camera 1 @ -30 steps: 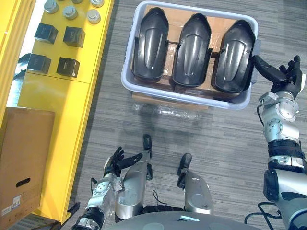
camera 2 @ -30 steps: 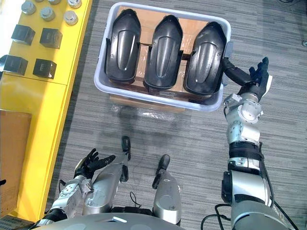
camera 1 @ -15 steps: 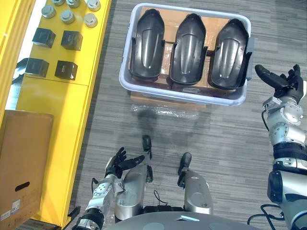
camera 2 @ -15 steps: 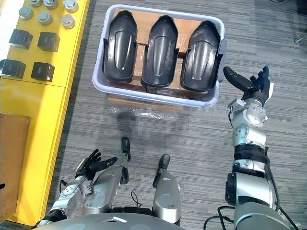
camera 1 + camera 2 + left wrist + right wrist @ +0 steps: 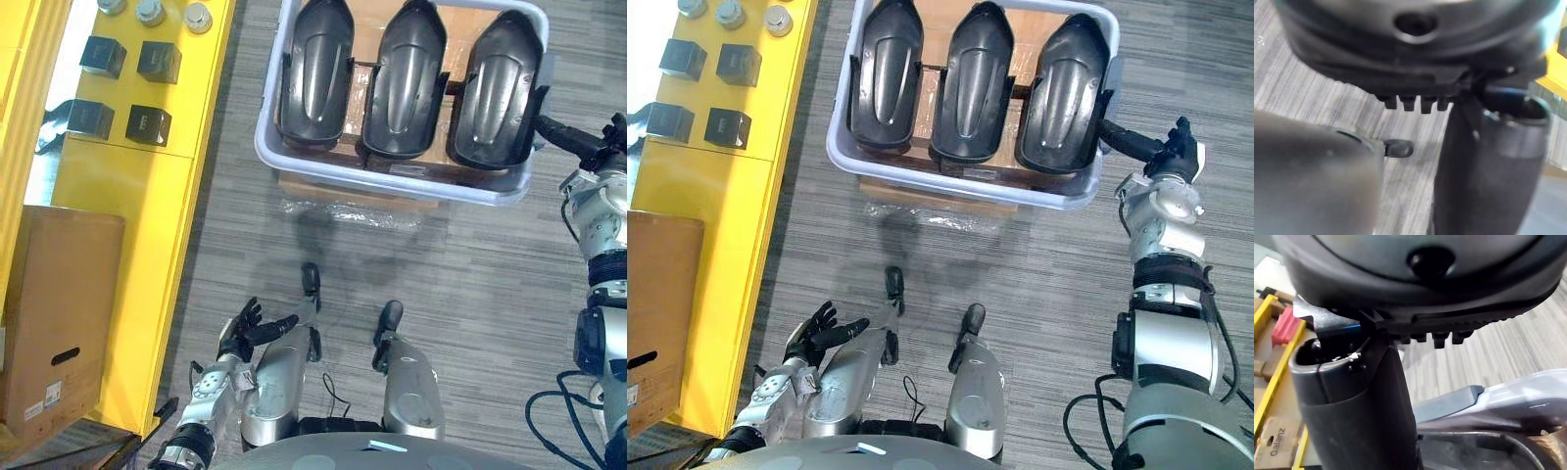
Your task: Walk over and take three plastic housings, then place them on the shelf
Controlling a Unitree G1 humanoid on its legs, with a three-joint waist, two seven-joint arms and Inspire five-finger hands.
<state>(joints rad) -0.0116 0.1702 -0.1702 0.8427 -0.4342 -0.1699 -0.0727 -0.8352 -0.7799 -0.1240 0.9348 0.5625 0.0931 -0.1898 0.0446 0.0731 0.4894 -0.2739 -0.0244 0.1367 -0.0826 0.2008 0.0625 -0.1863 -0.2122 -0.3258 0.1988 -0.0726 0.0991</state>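
Note:
Three black plastic housings lie side by side in a pale grey tub on the floor ahead. My right hand is at the tub's right end, fingers straight and thumb stretched toward the tub's end handle. It holds nothing. My left hand hangs low at my left side, open and empty, its thumb seen over the carpet.
The tub rests on a flat cardboard box with clear plastic film in front. A yellow shelf runs along the left, carrying black cubes, silver metal pieces and a brown carton.
The camera has shifted, so the tub sits higher in the picture. My right hand, apart from the tub half a second ago, is back against its right end.

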